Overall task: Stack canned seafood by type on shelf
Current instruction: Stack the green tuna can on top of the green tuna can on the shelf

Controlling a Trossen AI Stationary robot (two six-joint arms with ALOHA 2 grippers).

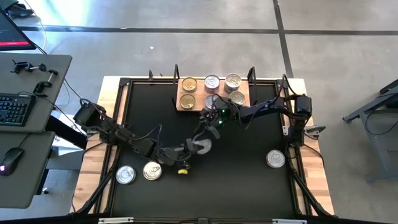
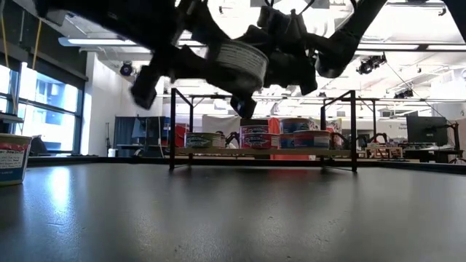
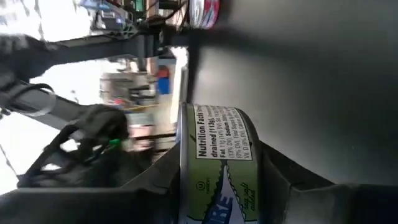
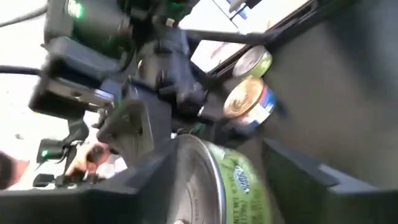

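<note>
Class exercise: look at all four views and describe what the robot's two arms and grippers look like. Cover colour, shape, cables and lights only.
Both arms are black and built from jointed, boxy segments. The left arm trails thin black cables along its links. The right arm does too, and shows a small green light near its wrist. Each ends in a gripper with two flat, dark, blocky fingers: the left gripper and the right gripper.

Green-label tin [image 1: 201,146] mid-table, six tins on shelf [image 1: 184,109], three loose: two front-left, one right.
</note>
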